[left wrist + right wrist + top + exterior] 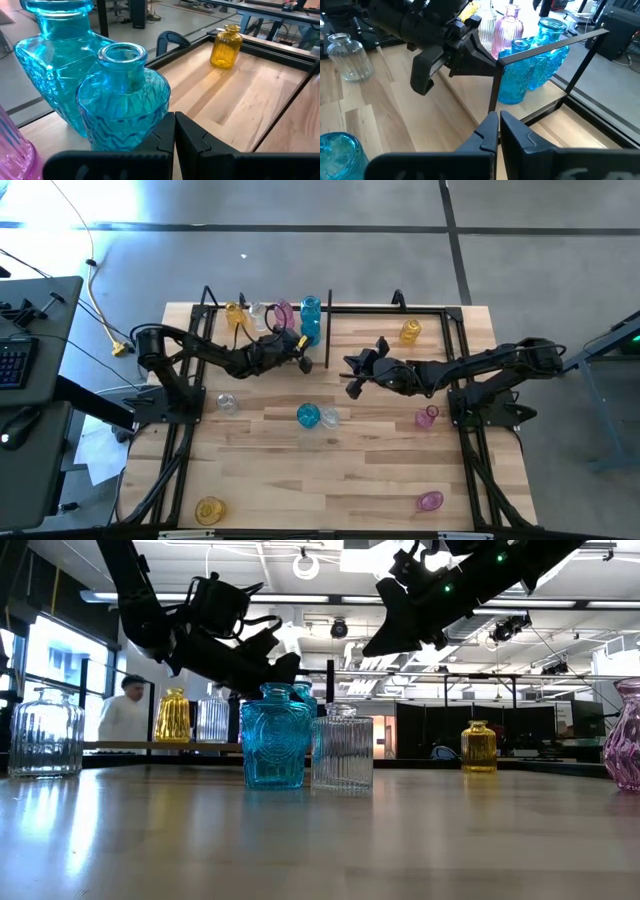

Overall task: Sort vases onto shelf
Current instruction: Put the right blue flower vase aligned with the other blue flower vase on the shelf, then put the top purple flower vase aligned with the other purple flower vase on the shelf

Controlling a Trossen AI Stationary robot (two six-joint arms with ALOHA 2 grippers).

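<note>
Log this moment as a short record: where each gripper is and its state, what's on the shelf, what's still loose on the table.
left gripper: shut, empty, beside the blue vases at the shelf
right gripper: shut, empty, near the table's middle, just right of the divider rod
shelf, left section: yellow, clear, pink and two blue vases
shelf, right section: one yellow vase
loose on table: two clear, blue, two pink, yellow vases

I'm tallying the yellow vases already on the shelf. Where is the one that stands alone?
In the high view, the lone yellow vase stands at the shelf's far right end, right of the upright divider rod, beyond the right arm.
</note>
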